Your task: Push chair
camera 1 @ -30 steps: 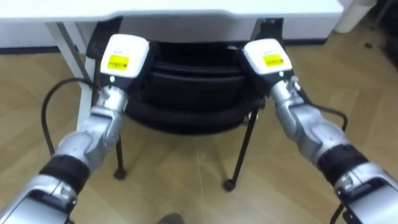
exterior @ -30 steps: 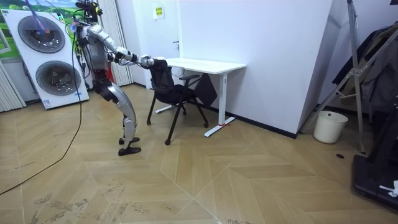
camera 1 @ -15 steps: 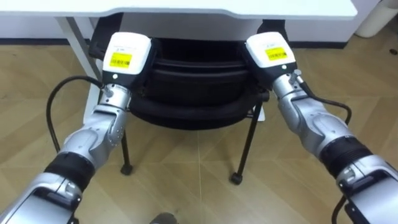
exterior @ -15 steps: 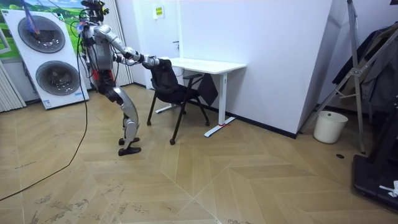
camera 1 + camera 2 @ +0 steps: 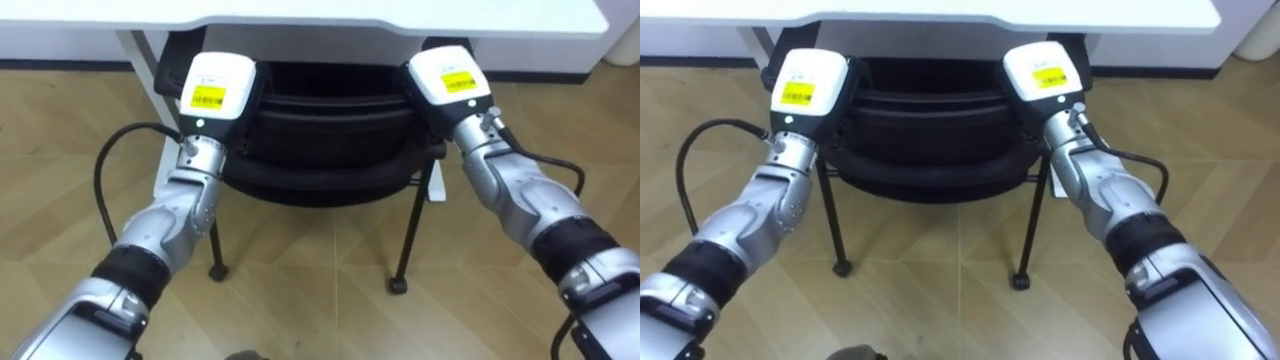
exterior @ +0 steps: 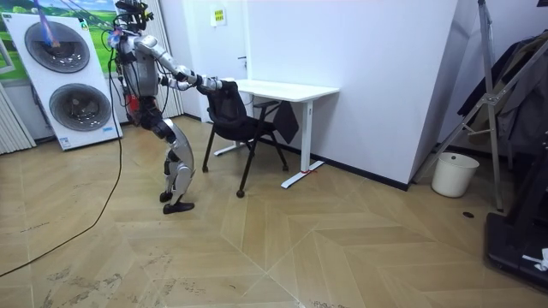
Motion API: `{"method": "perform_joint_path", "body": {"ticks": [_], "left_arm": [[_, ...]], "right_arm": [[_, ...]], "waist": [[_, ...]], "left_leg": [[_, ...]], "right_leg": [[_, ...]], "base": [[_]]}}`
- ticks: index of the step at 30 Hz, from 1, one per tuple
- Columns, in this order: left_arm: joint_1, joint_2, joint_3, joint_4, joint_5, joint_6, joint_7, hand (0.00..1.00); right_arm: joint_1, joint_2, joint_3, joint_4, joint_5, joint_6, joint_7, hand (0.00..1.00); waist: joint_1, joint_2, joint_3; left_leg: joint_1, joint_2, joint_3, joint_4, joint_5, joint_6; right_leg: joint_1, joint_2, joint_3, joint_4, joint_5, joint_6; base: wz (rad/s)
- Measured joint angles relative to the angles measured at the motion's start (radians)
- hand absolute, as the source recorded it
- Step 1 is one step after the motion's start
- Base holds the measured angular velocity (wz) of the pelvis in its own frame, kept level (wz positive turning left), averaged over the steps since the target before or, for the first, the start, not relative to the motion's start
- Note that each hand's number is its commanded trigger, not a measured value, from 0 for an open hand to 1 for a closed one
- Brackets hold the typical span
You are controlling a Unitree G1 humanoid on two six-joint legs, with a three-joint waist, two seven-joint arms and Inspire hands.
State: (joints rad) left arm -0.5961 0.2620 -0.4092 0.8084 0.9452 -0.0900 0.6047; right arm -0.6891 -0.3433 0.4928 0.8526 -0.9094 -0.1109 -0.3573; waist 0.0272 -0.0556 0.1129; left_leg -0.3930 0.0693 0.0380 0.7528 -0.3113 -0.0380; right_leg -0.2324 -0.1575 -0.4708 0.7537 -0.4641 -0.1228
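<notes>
Left hand [image 5: 218, 90] and right hand [image 5: 450, 78] are both set against the back of the black padded chair with thin black metal legs [image 5: 320, 150], one at each upper corner of the backrest, with the arms stretched forward from the lower corners of the eye views. Each hand shows its white back to the camera, and the fingers lie beyond it, hidden against the chair, so I cannot tell whether they are straight or curled round the backrest. The chair stands on the light wooden herringbone floor [image 5: 300, 270] with its back towards the robot, and its far part lies below the near edge of the white flat-topped surface on white legs [image 5: 400, 15]. Two of the chair's feet rest on the floor between the robot's forearms. In the room view the robot stands on the room view's left, upright with one leg behind the other and both arms held out level to the chair, which sits at the long front edge of the surface by the white wall. Two stacked white washing machines [image 6: 64, 77] stand behind the robot, and a white round bin [image 6: 454, 174] stands well apart on the room view's right.
</notes>
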Motion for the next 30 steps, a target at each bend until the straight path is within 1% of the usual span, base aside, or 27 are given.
{"method": "perform_joint_path", "body": {"ticks": [2,3,4,10,11,12,13,15,16,17,18,19,20,21,22,23,24,25,26,27,28,29,30], "left_arm": [[0.000,0.000,0.000,0.000,0.000,0.000,-0.002,1.00],[0.000,-0.001,0.000,0.000,0.000,0.000,-0.004,1.00],[-0.001,-0.002,0.001,0.000,-0.001,-0.001,-0.007,1.00],[0.000,-0.001,0.001,0.000,-0.007,-0.006,-0.027,1.00],[0.004,-0.001,0.001,0.000,-0.010,-0.006,-0.030,1.00],[0.007,-0.002,0.001,0.000,-0.011,-0.005,-0.035,1.00],[0.009,-0.001,0.001,0.000,-0.011,-0.005,-0.040,1.00],[0.016,-0.002,0.001,-0.001,-0.015,-0.005,-0.053,1.00],[0.018,-0.002,0.001,-0.003,-0.017,-0.005,-0.056,1.00],[0.020,-0.003,0.001,-0.005,-0.017,-0.005,-0.062,1.00],[0.025,-0.004,0.001,-0.014,-0.017,-0.006,-0.072,1.00],[0.030,-0.003,0.001,-0.017,-0.017,-0.007,-0.074,0.65],[0.033,-0.004,0.001,-0.019,-0.017,-0.007,-0.075,0.10],[0.041,-0.004,0.001,-0.026,-0.017,-0.008,-0.076,0.00],[0.044,-0.004,0.001,-0.028,-0.017,-0.010,-0.076,0.00],[0.050,-0.004,0.001,-0.029,-0.017,-0.012,-0.076,0.00],[0.053,-0.005,0.001,-0.029,-0.017,-0.012,-0.079,0.00],[0.054,-0.005,0.001,-0.029,-0.017,-0.012,-0.086,0.00],[0.055,-0.006,0.002,-0.029,-0.020,-0.012,-0.102,0.00],[0.057,-0.015,0.006,-0.029,-0.041,-0.012,-0.118,0.00],[0.059,-0.021,0.008,-0.029,-0.050,-0.012,-0.122,0.00],[0.064,-0.033,0.015,-0.029,-0.056,-0.012,-0.129,0.00],[0.070,-0.039,0.015,-0.031,-0.071,-0.012,-0.129,0.00]], "right_arm": [[0.000,0.000,0.000,0.000,0.000,0.000,0.000,1.00],[-0.001,-0.001,-0.001,-0.004,-0.001,0.000,0.000,1.00],[-0.001,-0.003,-0.001,-0.005,-0.001,0.000,0.000,1.00],[-0.001,-0.014,-0.001,-0.005,-0.008,-0.001,0.002,1.00],[-0.001,-0.005,-0.002,-0.006,-0.019,-0.001,0.004,1.00],[-0.001,-0.005,-0.004,-0.007,-0.028,-0.001,0.009,1.00],[0.000,-0.006,-0.004,-0.008,-0.030,-0.001,0.010,1.00],[0.005,-0.005,-0.003,-0.009,-0.035,0.000,0.012,1.00],[0.007,-0.006,-0.003,-0.010,-0.035,0.000,0.012,0.86],[0.015,-0.010,-0.003,-0.018,-0.036,0.002,0.013,0.75],[0.021,-0.014,-0.003,-0.028,-0.036,0.004,0.022,0.22],[0.027,-0.018,-0.002,-0.032,-0.035,0.005,0.025,0.00],[0.030,-0.018,-0.002,-0.034,-0.035,0.005,0.025,0.00],[0.036,-0.019,-0.002,-0.039,-0.035,0.005,0.026,0.00],[0.040,-0.020,-0.002,-0.042,-0.033,0.006,0.026,0.00],[0.042,-0.018,-0.002,-0.043,-0.022,0.013,0.033,0.00],[0.045,-0.009,-0.002,-0.043,0.002,0.027,0.052,0.00],[0.045,-0.004,-0.003,-0.042,0.010,0.035,0.065,0.00],[0.045,0.004,-0.006,-0.042,0.035,0.052,0.092,0.00],[0.046,0.010,-0.007,-0.040,0.060,0.067,0.120,0.00],[0.046,0.012,-0.009,-0.039,0.071,0.072,0.132,0.00],[0.048,0.015,-0.013,-0.039,0.091,0.083,0.150,0.00],[0.052,0.020,-0.015,-0.039,0.112,0.090,0.160,0.00]], "waist": [[0.003,-0.001,-0.0005],[0.004,0.000,-0.0031],[0.007,0.003,-0.0086],[0.009,0.012,-0.0136],[0.009,0.019,-0.0178],[0.008,0.028,-0.0231],[0.008,0.031,-0.0251],[0.017,0.031,-0.0270],[0.021,0.031,-0.0272],[0.033,0.031,-0.0295],[0.038,0.030,-0.0326],[0.046,0.028,-0.0340],[0.053,0.028,-0.0340],[0.062,0.029,-0.0350],[0.063,0.029,-0.0360],[0.069,0.028,-0.0368],[0.084,0.026,-0.0388],[0.092,0.025,-0.0412],[0.098,0.018,-0.0488],[0.101,0.011,-0.0560],[0.103,0.008,-0.0584],[0.106,0.007,-0.0590],[0.106,0.006,-0.0604]], "left_leg": [[0.001,-0.008,-0.005,0.002,0.000,0.000],[-0.001,-0.013,-0.008,0.003,0.000,0.000],[-0.006,-0.014,-0.007,0.004,0.000,0.000],[0.003,-0.015,0.007,-0.009,-0.001,0.001],[0.003,-0.015,0.011,-0.012,-0.001,0.001],[0.004,-0.015,0.014,-0.018,0.000,0.002],[0.007,-0.016,0.016,-0.024,0.000,0.003],[0.030,-0.030,0.018,-0.049,0.003,0.008],[0.036,-0.031,0.018,-0.051,0.003,0.009],[0.038,-0.032,0.018,-0.052,0.003,0.009],[0.048,-0.033,0.018,-0.059,0.003,0.009],[0.061,-0.033,0.028,-0.069,0.003,0.009],[0.068,-0.031,0.037,-0.078,0.003,0.009],[0.075,-0.030,0.044,-0.081,0.003,0.009],[0.076,-0.030,0.046,-0.081,0.003,0.009],[0.085,-0.025,0.052,-0.087,0.003,0.009],[0.101,-0.017,0.061,-0.106,0.004,0.009],[0.109,-0.011,0.066,-0.117,0.004,0.009],[0.124,-0.010,0.065,-0.144,0.012,0.020],[0.139,-0.011,0.065,-0.175,0.023,0.024],[0.146,-0.012,0.066,-0.188,0.032,0.025],[0.163,-0.014,0.068,-0.216,0.043,0.029],[0.180,-0.015,0.071,-0.246,0.051,0.034]], "right_leg": [[-0.001,-0.007,0.001,0.005,0.000,0.002],[-0.005,-0.010,0.006,0.010,-0.001,0.003],[-0.013,-0.010,0.010,0.010,0.000,0.004],[-0.014,-0.011,0.024,0.005,0.004,0.011],[-0.014,-0.011,0.025,0.001,0.006,0.015],[-0.014,-0.011,0.026,-0.005,0.009,0.018],[-0.014,-0.011,0.029,-0.008,0.011,0.019],[-0.013,-0.015,0.052,-0.011,0.015,0.026],[-0.012,-0.015,0.057,-0.012,0.016,0.027],[-0.012,-0.017,0.059,-0.013,0.018,0.026],[-0.012,-0.017,0.062,-0.017,0.023,0.026],[-0.010,-0.016,0.071,-0.024,0.030,0.028],[-0.010,-0.015,0.079,-0.026,0.034,0.028],[-0.010,-0.014,0.090,-0.027,0.037,0.030],[-0.009,-0.013,0.094,-0.029,0.038,0.033],[-0.003,-0.005,0.101,-0.044,0.045,0.035],[0.007,0.011,0.115,-0.071,0.058,0.036],[0.014,0.020,0.118,-0.087,0.065,0.035],[0.027,0.031,0.120,-0.121,0.082,0.035],[0.039,0.038,0.120,-0.155,0.101,0.040],[0.046,0.041,0.120,-0.172,0.110,0.042],[0.064,0.047,0.121,-0.205,0.129,0.046],[0.082,0.052,0.122,-0.238,0.144,0.052]], "base": [[0.00],[-0.04],[-0.04],[-0.03],[-0.04],[-0.04],[-0.07],[-0.15],[-0.21],[-0.19],[-0.22],[-0.22],[-0.30],[-0.24],[-0.23],[-0.27],[-0.35],[-0.35],[-0.18],[-0.08],[-0.04],[-0.05],[-0.06]]}}
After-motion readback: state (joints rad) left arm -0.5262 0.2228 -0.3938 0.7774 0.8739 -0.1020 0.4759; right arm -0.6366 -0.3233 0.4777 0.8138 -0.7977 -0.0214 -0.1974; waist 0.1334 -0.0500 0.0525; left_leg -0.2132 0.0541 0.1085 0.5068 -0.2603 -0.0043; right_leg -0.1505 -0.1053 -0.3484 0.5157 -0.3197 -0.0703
